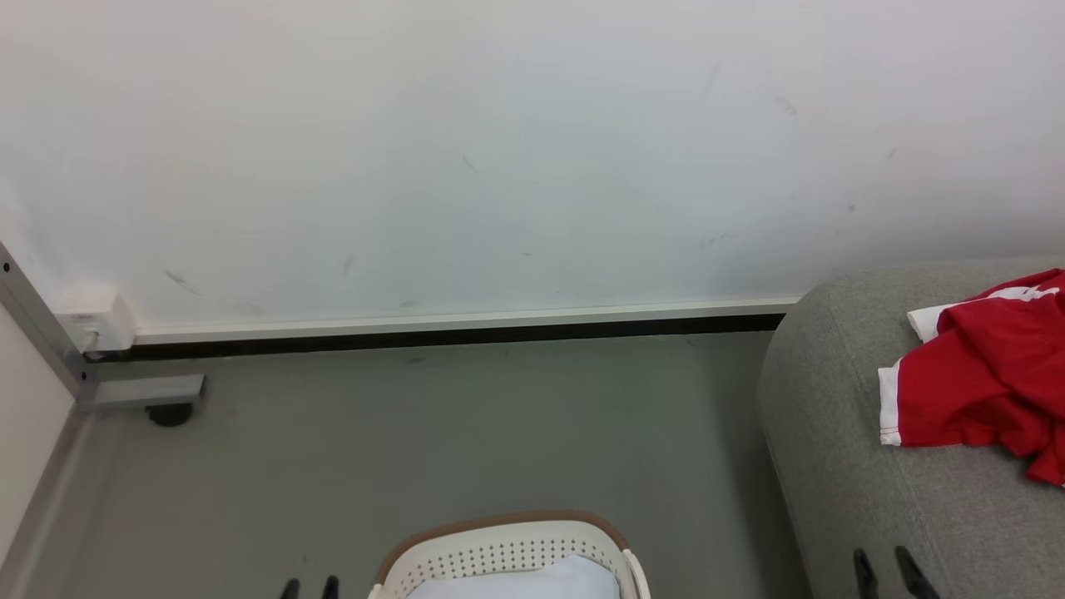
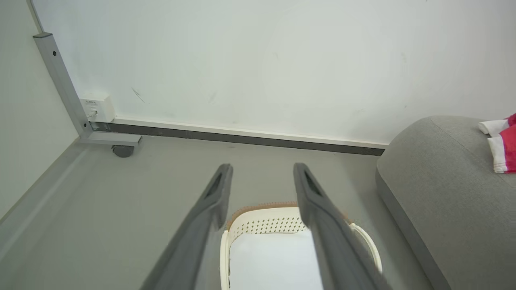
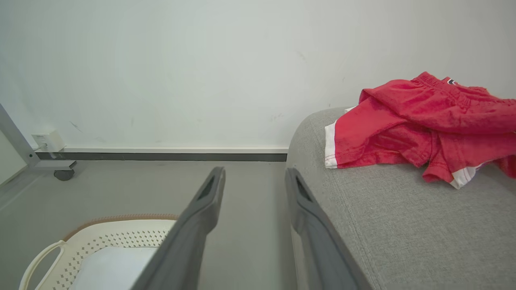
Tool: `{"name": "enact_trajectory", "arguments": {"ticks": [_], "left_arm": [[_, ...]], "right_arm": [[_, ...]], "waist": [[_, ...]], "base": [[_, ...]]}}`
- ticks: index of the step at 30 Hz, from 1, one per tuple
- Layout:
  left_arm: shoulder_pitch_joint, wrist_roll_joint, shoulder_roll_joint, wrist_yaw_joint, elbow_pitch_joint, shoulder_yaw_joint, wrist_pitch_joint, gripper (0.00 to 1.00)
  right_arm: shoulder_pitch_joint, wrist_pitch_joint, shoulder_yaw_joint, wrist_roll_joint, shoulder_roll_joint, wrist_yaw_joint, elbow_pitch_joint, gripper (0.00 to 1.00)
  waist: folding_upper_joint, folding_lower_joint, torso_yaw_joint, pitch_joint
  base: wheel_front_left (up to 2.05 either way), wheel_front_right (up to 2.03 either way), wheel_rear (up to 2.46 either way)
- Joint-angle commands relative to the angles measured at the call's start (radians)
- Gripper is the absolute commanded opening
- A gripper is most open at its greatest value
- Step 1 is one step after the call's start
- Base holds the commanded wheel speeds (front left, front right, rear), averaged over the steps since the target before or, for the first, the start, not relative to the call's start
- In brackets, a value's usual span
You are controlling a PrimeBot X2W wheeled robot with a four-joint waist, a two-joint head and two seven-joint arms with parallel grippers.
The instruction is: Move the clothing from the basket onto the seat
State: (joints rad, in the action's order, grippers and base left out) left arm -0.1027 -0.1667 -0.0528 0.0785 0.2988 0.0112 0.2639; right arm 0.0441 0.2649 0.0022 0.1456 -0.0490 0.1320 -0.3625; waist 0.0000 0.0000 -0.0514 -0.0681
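Both left gripper (image 2: 262, 166) and right gripper (image 3: 254, 170) jaws spread, holding nothing; clothing (image 3: 403, 121) on seat (image 3: 403, 229).

The left gripper (image 2: 261, 171) and right gripper (image 3: 254, 174) each bear two long, smooth, matte dark-grey fingers (image 2: 215, 201), broad toward six o'clock and tapering to narrow rounded tips, with a slim elongated recess just below each tip.

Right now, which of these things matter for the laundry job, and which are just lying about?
For the job:
red clothing
basket
sofa

Just lying about:
white wall box
metal frame
small wheel
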Motion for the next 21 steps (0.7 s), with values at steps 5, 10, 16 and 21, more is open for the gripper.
{"name": "enact_trajectory", "arguments": {"ticks": [5, 10, 16, 21], "left_arm": [[0.004, -0.032, 0.007, 0.001, 0.029, -0.008, -0.015, 0.00], [0.021, -0.131, 0.007, 0.005, 0.026, -0.019, -0.044, 0.00], [0.035, -0.245, 0.006, 0.009, 0.014, -0.025, -0.069, 0.00], [0.047, -0.333, 0.006, 0.012, 0.007, -0.030, -0.090, 0.00]], "right_arm": [[-0.001, -0.013, -0.006, 0.035, 0.004, 0.000, -0.023, 0.00], [-0.013, -0.040, -0.015, 0.135, 0.003, 0.000, -0.013, 0.00], [-0.024, -0.067, -0.022, 0.249, 0.002, 0.000, 0.001, 0.00], [-0.034, -0.089, -0.028, 0.339, 0.002, 0.000, 0.011, 0.00]], "waist": [[0.0000, 0.0000, 0.001, 0.001], [0.0000, 0.0000, 0.003, 0.004], [0.0000, 0.0000, 0.005, 0.007], [0.0000, 0.0000, 0.007, 0.010]], "base": [[0.00, 0.00, 0.00], [0.00, 0.00, 0.00], [0.00, 0.00, 0.00], [0.00, 0.00, 0.00]]}}
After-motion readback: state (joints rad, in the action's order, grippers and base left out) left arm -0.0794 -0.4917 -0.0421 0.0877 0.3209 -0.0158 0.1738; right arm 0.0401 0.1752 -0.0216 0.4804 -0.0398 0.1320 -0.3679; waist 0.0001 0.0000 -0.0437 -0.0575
